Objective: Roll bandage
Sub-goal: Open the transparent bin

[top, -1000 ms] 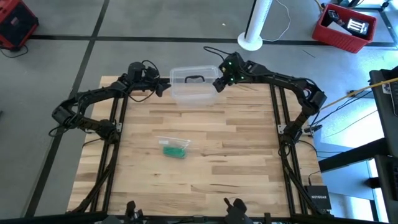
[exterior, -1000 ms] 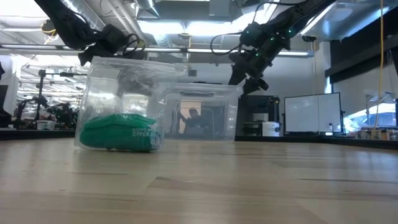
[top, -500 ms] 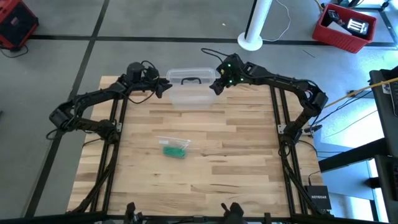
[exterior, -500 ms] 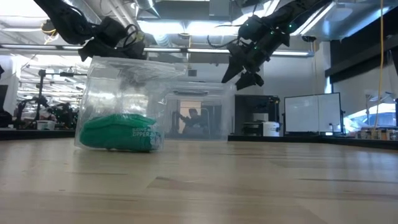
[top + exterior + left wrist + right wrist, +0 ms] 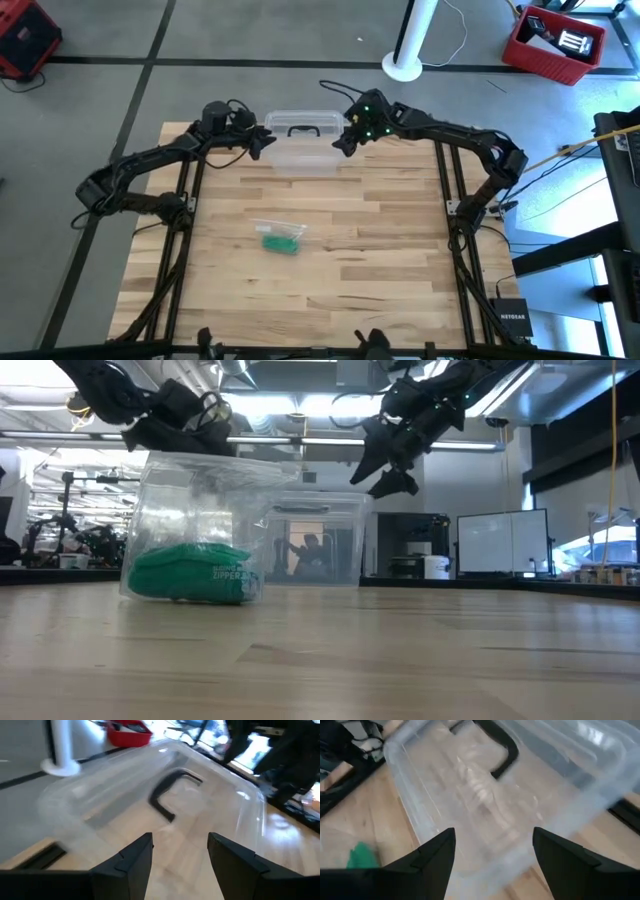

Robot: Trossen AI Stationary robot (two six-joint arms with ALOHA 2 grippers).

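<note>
- Bandage first: I see the teal-green soft fabric bandage (image 5: 281,242) inside a clear zip plastic bag (image 5: 279,233), lying mid-table on the pale wooden table (image 5: 380,260), well apart from both grippers.
- Farther back, my left gripper (image 5: 262,146) has its fingers spread and holds nothing, just beside the clear lidded plastic box with a dark handle (image 5: 304,146).
- My right gripper (image 5: 340,145) is spread too, empty, at the box's other end.

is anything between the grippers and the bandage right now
Yes. The bandage sits inside a clear zip bag mid-table, so plastic covers it. Both open grippers, left and right, hover at the far edge on either side of the clear lidded box; bare table lies between there and the bag.
</note>
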